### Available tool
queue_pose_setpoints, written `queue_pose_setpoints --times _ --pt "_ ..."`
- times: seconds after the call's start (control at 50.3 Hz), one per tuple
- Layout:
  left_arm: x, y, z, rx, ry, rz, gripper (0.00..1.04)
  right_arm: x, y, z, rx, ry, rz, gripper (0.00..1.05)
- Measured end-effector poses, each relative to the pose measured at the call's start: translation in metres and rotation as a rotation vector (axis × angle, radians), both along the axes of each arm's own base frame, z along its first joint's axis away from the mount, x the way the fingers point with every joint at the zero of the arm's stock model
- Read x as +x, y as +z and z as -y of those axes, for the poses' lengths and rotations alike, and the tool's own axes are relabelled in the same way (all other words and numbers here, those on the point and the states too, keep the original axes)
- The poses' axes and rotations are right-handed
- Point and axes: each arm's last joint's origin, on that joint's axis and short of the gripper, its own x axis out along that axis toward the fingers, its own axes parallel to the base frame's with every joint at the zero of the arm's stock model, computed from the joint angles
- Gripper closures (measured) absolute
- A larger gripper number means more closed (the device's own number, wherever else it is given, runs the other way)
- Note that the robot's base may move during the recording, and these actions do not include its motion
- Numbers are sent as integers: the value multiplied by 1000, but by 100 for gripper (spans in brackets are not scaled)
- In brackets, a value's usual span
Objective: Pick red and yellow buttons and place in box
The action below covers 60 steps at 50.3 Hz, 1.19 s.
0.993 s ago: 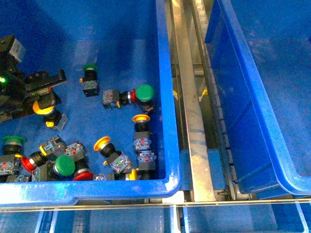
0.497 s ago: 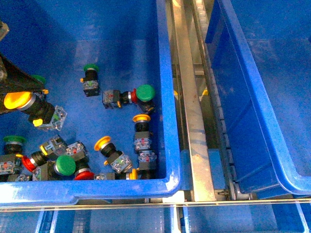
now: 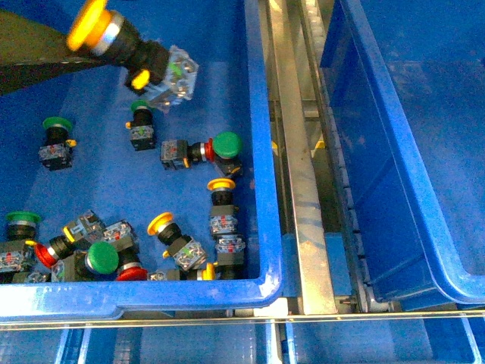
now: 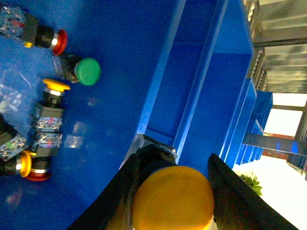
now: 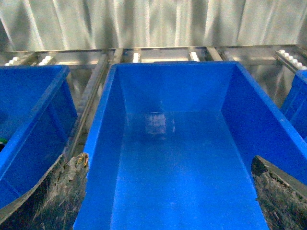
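My left gripper (image 4: 172,189) is clamped on a yellow button (image 3: 136,57). It holds the button in the air over the far-left part of the left bin (image 3: 258,114), well above the switches on the floor. In the left wrist view the fingers (image 4: 125,191) sit either side of it, just behind the cap. In the front view the body and clear contact block jut out to the right, tilted downward.

That overhang is my main worry. The weight sits away from the pinch, so a quick swing could make the button pivot or slide out. The carry to the box (image 3: 377,114) on the right crosses the left bin's rim and the metal rail (image 3: 292,152) between the two. If it dropped there, I judge it would land in the gap where I couldn't get it back. If I travel too low, the protruding block could also clip either rim.

My right gripper (image 5: 165,191) hangs over the box with its jaws spread and nothing in them, and the floor beneath it is bare. If I bring the left arm across without moving it, the two arms may collide.

Red (image 3: 130,271) and yellow (image 3: 159,224) ones remain near-left.
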Motion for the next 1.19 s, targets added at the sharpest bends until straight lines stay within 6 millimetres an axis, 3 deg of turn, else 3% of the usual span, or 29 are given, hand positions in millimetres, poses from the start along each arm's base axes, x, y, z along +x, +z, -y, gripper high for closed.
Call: queue_pose_setpoints --times 0.159,0.338,0.675,0.914,1.192 --pt "9 8 46 -57 -69 6 71 0 0 0 0 0 0 6" --pt "2 4 72 -87 -84 -28 71 0 0 0 0 0 0 6" --pt "-17 -25 126 -134 -154 -125 71 0 0 0 0 0 0 6" --pt "12 -19 165 -168 -153 -95 71 0 0 0 0 0 0 6" --pt "21 -18 189 -202 -174 -97 71 0 0 0 0 0 0 6"
